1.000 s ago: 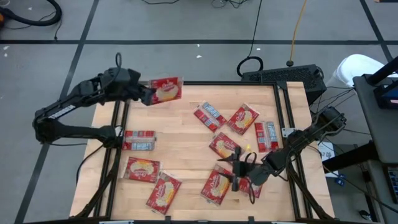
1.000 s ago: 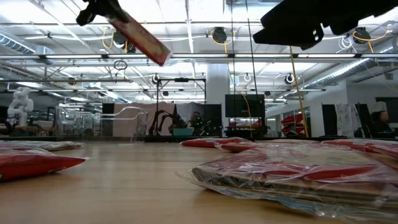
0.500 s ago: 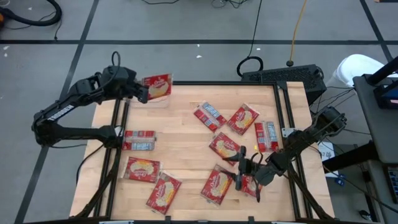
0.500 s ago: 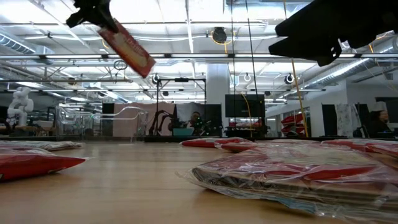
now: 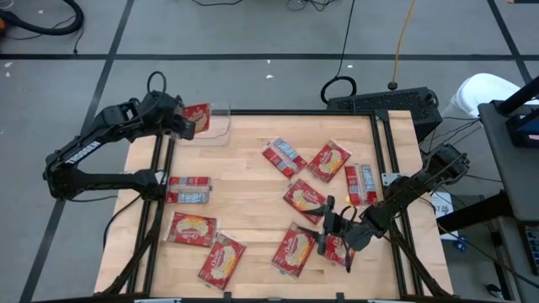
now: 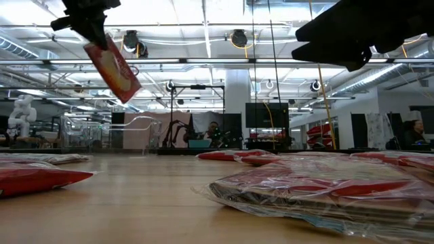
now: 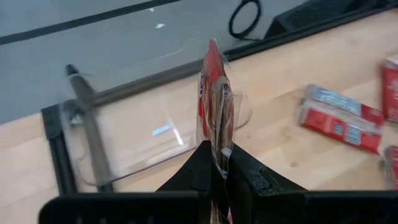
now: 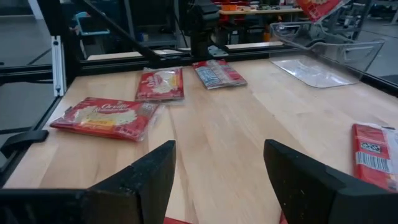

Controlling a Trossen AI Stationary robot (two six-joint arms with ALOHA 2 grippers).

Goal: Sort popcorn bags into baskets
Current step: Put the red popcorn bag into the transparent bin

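Jaws on the left gripper (image 7: 219, 163) are pinched tight on one popcorn bag (image 7: 215, 106) by its upper edge, so the packet hangs down above the clear bin (image 7: 127, 134) at the far left corner of the surface (image 5: 253, 198). From overhead the held bag hangs over the bin's left end, close to the wall rather than over its middle. That is my first worry — the bin looks barely bigger than a packet, and a bag let go edge-on and off-centre could catch the rim, lean on the wall, or tip out over the edge of the surface beside it. I'd judge it needs laying flatter and carrying a little further inward before release.

The bin itself seems light and sits right at the corner; a nudge from the arm coming down might shove it off its spot.

Over on the near right, the right gripper (image 5: 335, 231) has its jaws spread wide, well above a cluster of packets (image 5: 296, 250). These lie close together but separate — closing on them could pinch two at once, or skid a slippery wrapper away instead of lifting it. The other packets lie scattered across the surface, well apart from the bin.
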